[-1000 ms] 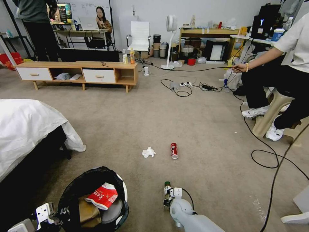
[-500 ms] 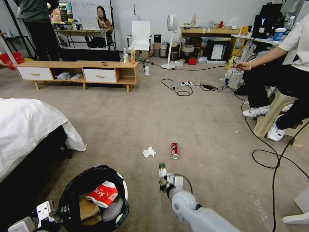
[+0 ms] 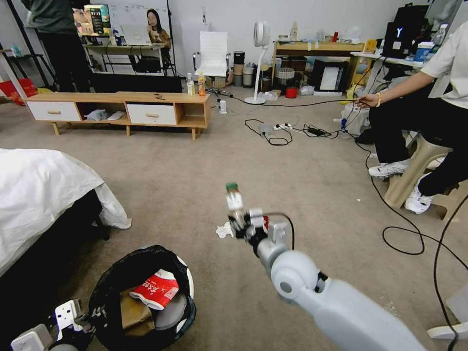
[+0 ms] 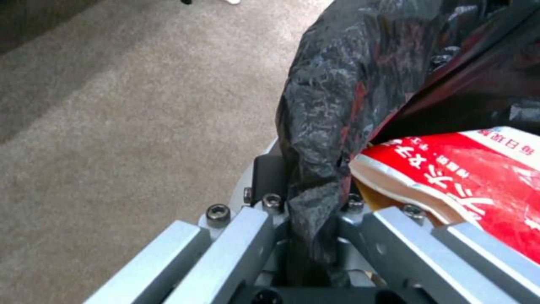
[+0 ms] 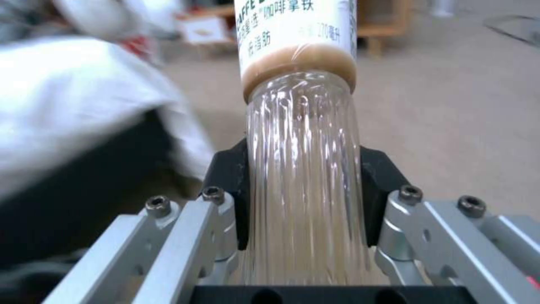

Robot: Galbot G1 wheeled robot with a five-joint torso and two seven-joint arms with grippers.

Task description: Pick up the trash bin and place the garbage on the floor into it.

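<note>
The trash bin (image 3: 181, 280), white with a black bag (image 4: 337, 105) over its rim, sits at the lower left. My left gripper (image 3: 90, 324) (image 4: 309, 211) is shut on its bagged rim. Inside lie a red-white snack wrapper (image 3: 156, 292) (image 4: 467, 177) and a brown paper piece (image 3: 131, 314). My right gripper (image 3: 242, 225) (image 5: 303, 202) is shut on a clear green-capped bottle (image 3: 234, 199) (image 5: 303, 169), held in the air over the floor (image 3: 302, 185). A crumpled white tissue (image 3: 224, 230) lies just left of that gripper. A bit of the red soda can (image 3: 265, 222) peeks out behind it.
A bed with a white sheet (image 3: 39, 195) fills the left side. Black cables (image 3: 404, 239) loop over the carpet at the right, near a seated person on a stool (image 3: 414, 165). A low wooden cabinet (image 3: 122, 109) stands at the back with two drink bottles (image 3: 195, 85) on it.
My right arm has risen from near the carpet and reached forward, carrying the bottle up in front of the can. The bin and left gripper have barely shifted.
</note>
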